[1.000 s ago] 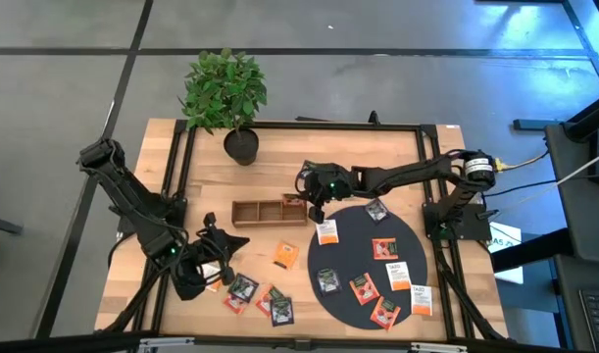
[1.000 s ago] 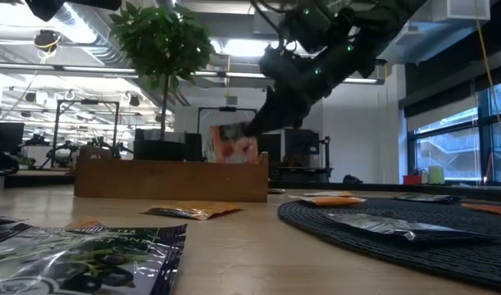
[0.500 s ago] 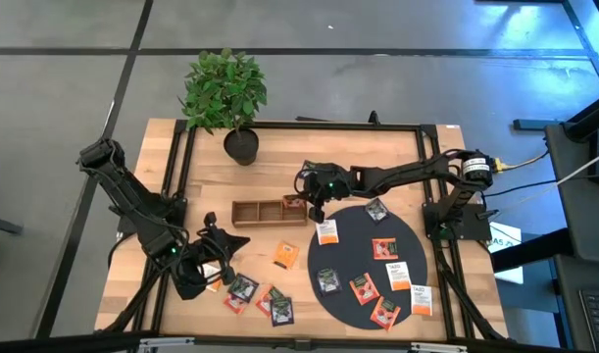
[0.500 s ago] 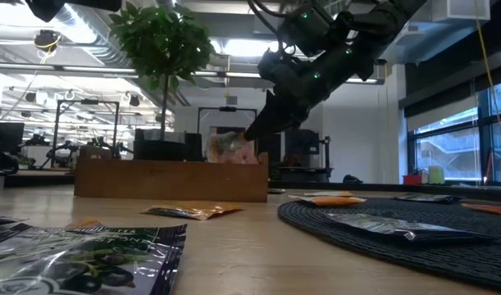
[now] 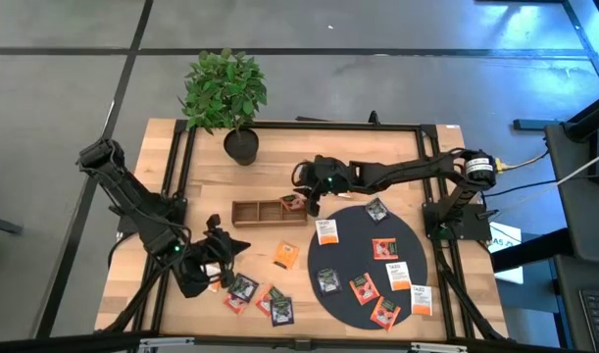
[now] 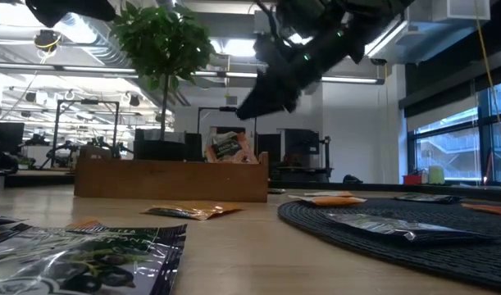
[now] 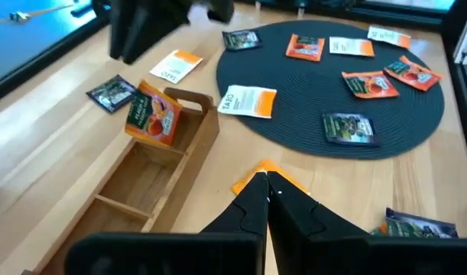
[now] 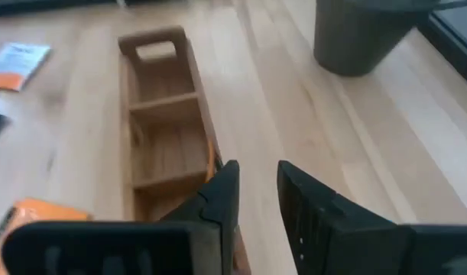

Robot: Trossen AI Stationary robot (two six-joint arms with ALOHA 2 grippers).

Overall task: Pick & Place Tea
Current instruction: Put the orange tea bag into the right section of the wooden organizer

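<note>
Right hand [image 5: 308, 195] hangs above the right end of the wooden tray [image 5: 252, 213], just above centre of the high view, its fingers [image 8: 218, 200] parted with a clear gap and gripping nothing. Below it one red-orange tea sachet [image 6: 226, 147] stands tilted in the tray's end compartment, leaning on the wall, apart from the fingers; the left wrist view shows the same sachet [image 7: 153, 114] propped at the tray's end. More sachets lie flat on the black round mat [image 5: 350, 230] in the lower right of the high view: a white one [image 5: 326, 231] near the mat's left edge, a dark one [image 5: 376, 209] at its top, a red-orange one [image 5: 383, 248] near its middle, others toward its lower edge. An orange sachet [image 5: 286, 256] lies on the bare tabletop [image 5: 279, 137] below the tray, and a cluster of dark and red sachets [image 5: 260, 297] lies at the lower centre. Left hand [image 5: 214, 263] hangs raised at the lower left beside that cluster, fingers [image 7: 256, 200] pressed together, empty. A potted plant [image 5: 226, 94] stands at the tabletop's upper left
</note>
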